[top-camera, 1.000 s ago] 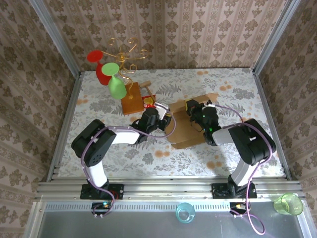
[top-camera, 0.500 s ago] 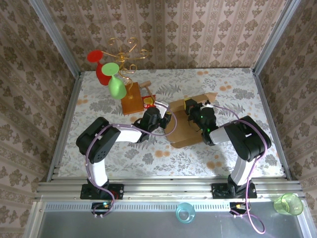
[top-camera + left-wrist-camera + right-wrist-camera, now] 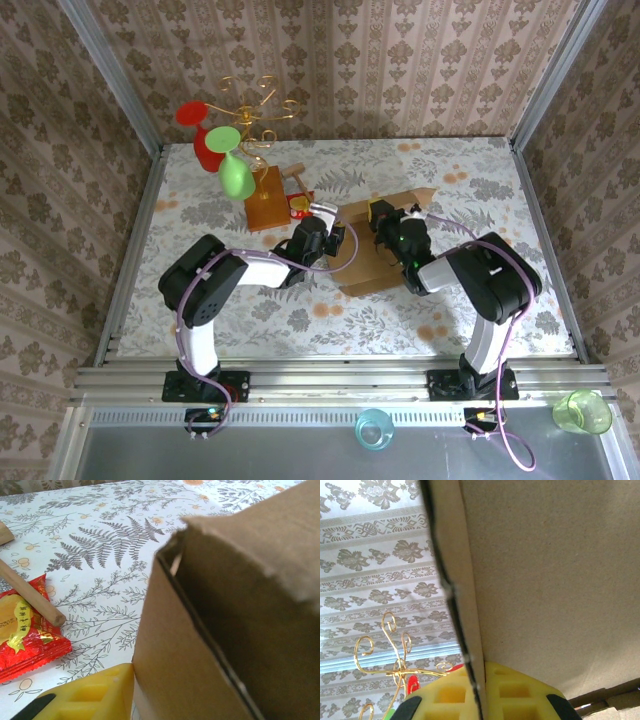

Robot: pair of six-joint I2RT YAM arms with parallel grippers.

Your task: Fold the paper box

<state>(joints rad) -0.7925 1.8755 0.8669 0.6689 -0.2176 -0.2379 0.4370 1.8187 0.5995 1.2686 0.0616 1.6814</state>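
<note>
— What stands at the far left of the floral table [image 3: 470, 175]?
— A gold wire stand [image 3: 255, 105] on a wooden block [image 3: 268, 200], with a red glass [image 3: 203, 140] and a green glass [image 3: 236, 175] hanging from it.
— And beside it?
— A red snack packet [image 3: 22, 630], with a wooden stick [image 3: 30, 596] ending on it.

Paper box [image 3: 225, 630]: brown cardboard, matt, faintly fibrous faces, rough and slightly frayed cut edges. Bench [image 3: 115, 540]: smooth covering printed with grey ferns, low sheen. Packet [image 3: 20, 630]: red and gold film, glossy, crinkled. Stick [image 3: 30, 592]: bare wood, matt. Block [image 3: 268, 200]: orange-brown wood, smooth, lightly lustrous. Stand [image 3: 390, 655]: gold wire, polished metal. Hanging glasses [image 3: 237, 178]: green and red translucent plastic, glossy. Pad [image 3: 95, 695] of left end effector [image 3: 337, 240], pads [image 3: 515, 692] of right end effector [image 3: 479, 697]: yellow plastic, matt, moulded with square recesses. Frame rails [image 3: 330, 380]: brushed grey metal. Walls [image 3: 400, 60]: matt patterned paper.
</note>
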